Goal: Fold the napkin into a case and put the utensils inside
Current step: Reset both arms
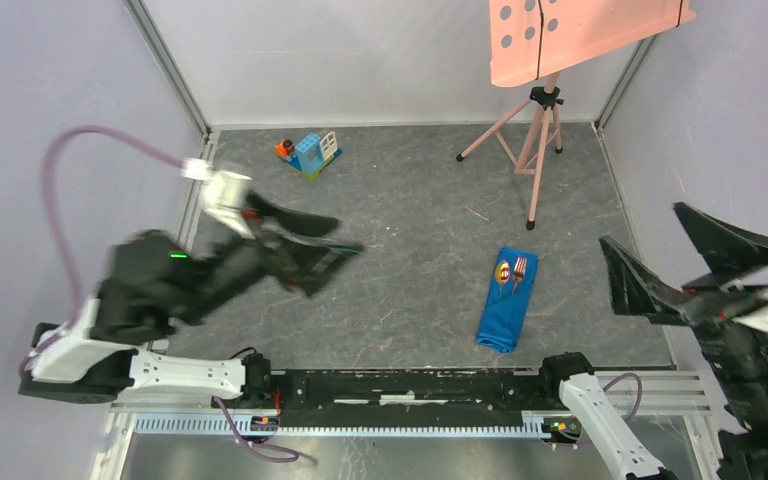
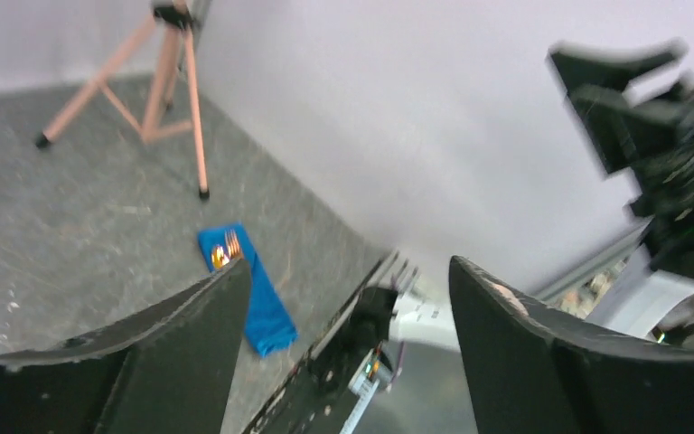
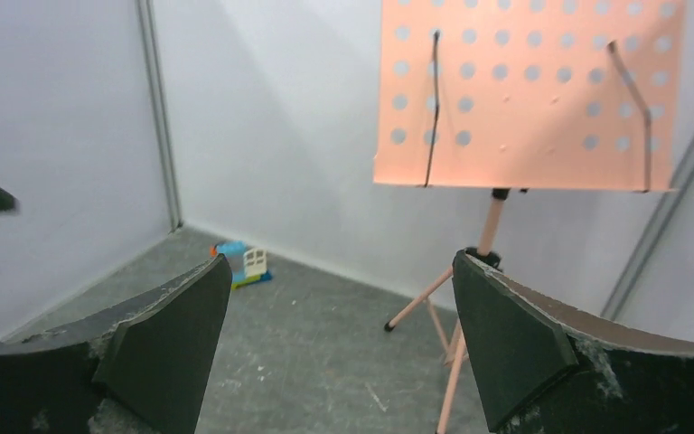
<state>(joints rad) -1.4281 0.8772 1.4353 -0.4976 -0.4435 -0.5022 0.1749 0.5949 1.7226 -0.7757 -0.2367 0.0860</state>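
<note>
1. Left hand (image 2: 348, 267), released and empty, hovers well left of the pink stand (image 1: 537, 150).
2. The blue case (image 1: 505, 310) lies on the worktop (image 1: 410, 250) just before the stand's foot, utensils (image 1: 511, 272) poking from its top; a nudge could slide them out.
3. Right hand (image 3: 342, 260), released and empty, hangs right of the stand; a low sweep could drag the case.

No readable text, brand, number or sign in any view. Only candidate: small dark marks on white arm link (image 2: 418, 318), left wrist view, too blurred to read.
</note>
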